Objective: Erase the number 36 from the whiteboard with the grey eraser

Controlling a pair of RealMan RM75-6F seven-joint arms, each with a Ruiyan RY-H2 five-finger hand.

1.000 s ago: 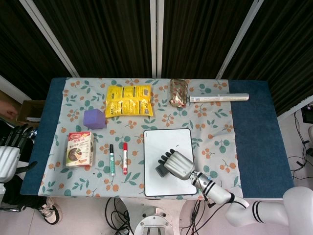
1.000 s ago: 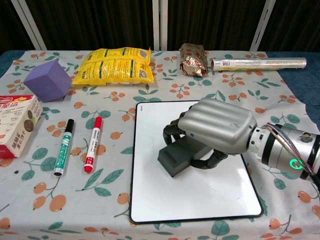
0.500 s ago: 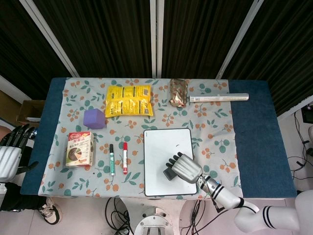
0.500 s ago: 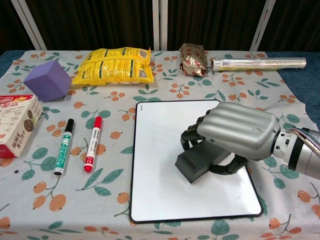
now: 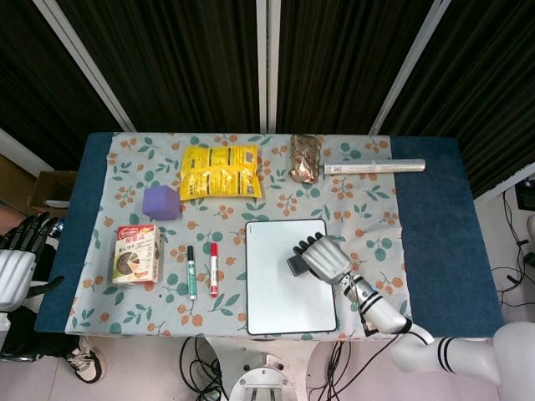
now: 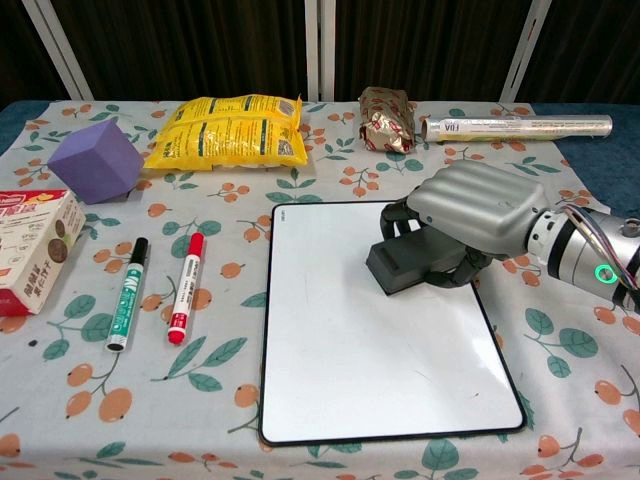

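Right robot hand (image 6: 478, 207) grips your grey eraser (image 6: 412, 261), pressed flat on the whiteboard (image 6: 380, 350) near its upper right; left robot hand (image 5: 17, 259) idles, fingers apart, beside the bench.

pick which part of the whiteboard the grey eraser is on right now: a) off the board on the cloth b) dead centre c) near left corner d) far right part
d: the right hand holds the grey eraser down on the far right part of the whiteboard, close to its right edge; the head view shows the same spot.
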